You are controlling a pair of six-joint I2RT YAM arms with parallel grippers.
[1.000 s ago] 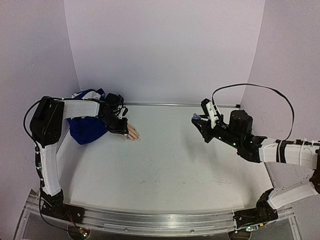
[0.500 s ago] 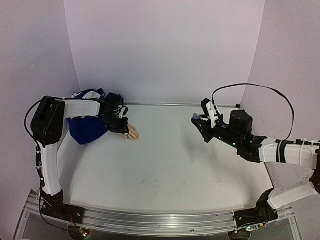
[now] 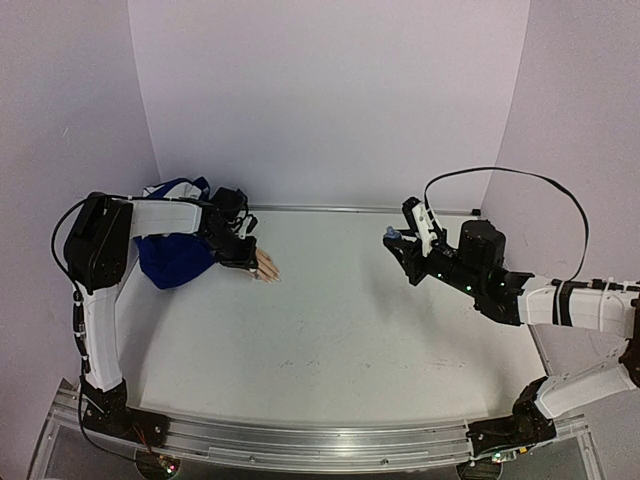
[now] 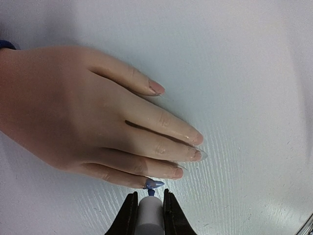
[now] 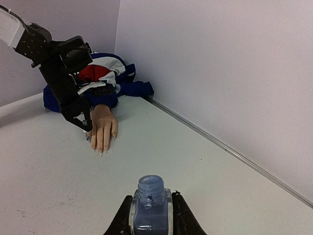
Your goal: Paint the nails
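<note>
Your left arm (image 3: 88, 300) rises from its base at the near left, folds at the elbow, and the forearm runs rightward along the back with the wrist pitched down. Your left pincer (image 4: 148, 196) has its jaws clamped on a white brush handle (image 4: 148, 220). Your right arm (image 3: 585, 300) reaches in from the right, forearm above the tabletop (image 3: 350, 340). Your right pincer (image 5: 150, 198) grips an uncapped blue polish bottle (image 5: 149, 218) upright.

Top cam: high at the near edge, looking down and forward over the whole table (image 3: 340, 330) to the back wall (image 3: 330, 100). Left wrist cam: close-up straight onto the mannequin hand (image 4: 73, 122). Right wrist cam: low, far across the table, same hand small at left-centre of frame.
</note>
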